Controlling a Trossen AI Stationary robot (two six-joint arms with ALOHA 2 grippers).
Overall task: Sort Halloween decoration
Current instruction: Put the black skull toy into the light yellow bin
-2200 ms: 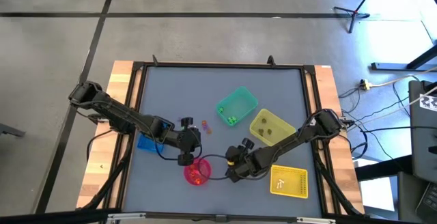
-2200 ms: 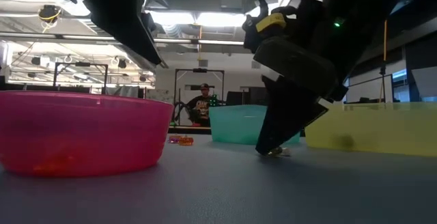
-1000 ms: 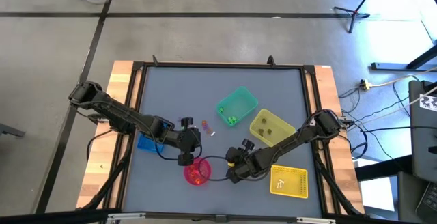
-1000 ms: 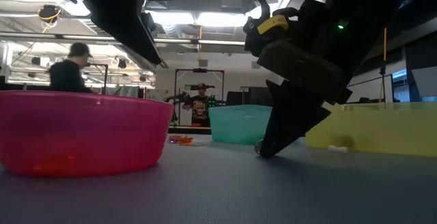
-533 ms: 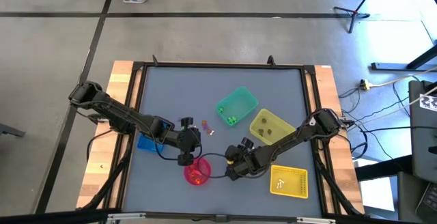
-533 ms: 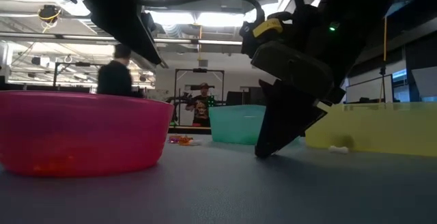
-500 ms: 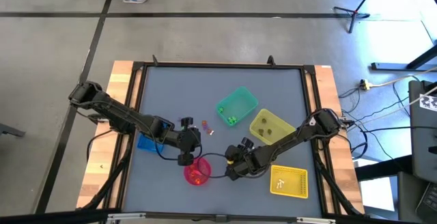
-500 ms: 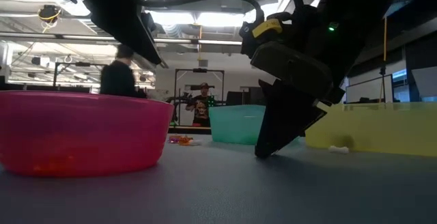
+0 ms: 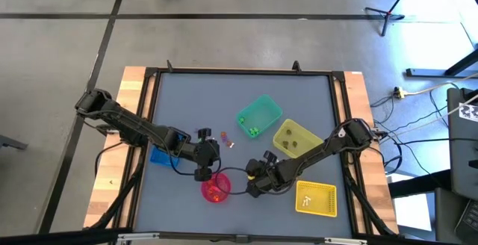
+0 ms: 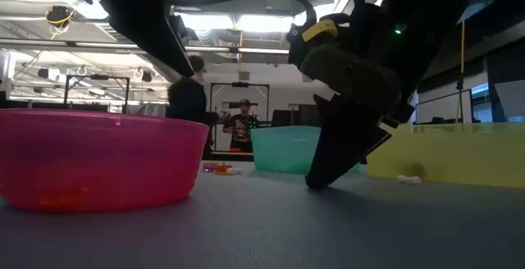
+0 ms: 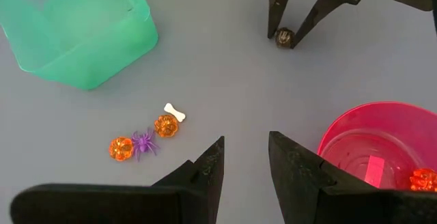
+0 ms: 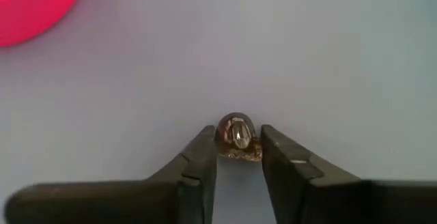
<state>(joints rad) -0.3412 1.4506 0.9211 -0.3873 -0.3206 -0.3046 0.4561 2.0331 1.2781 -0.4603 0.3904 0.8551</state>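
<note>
A small dark brown round trinket (image 12: 237, 136) of the Halloween decoration lies on the grey table between the fingertips of my right gripper (image 12: 237, 157), which is shut on it just right of the pink bowl (image 9: 215, 188). My left gripper (image 11: 246, 162) hangs open above the table by the bowl's far side, nothing between its fingers. Two orange pumpkins, a purple spider and a white bone (image 11: 145, 141) lie loose on the table near the green bin (image 11: 75, 33). The bowl holds an orange trinket (image 11: 423, 179). My right gripper pinches the dark round trinket by its two sides (image 11: 284, 38) between its fingertips (image 12: 203, 149). The fingers slant steeply down at it from the table's right. The trinket sits on the table top.
A green bin (image 9: 259, 116) and a yellow-green bin (image 9: 296, 139) stand behind the right gripper, a yellow basket (image 9: 317, 199) to its right, a blue bin (image 9: 160, 156) under the left arm. A person walks in the room behind the table.
Both arms have kept their places; my right gripper stays down at the table. A person in the room beyond the table has walked across toward the right.
</note>
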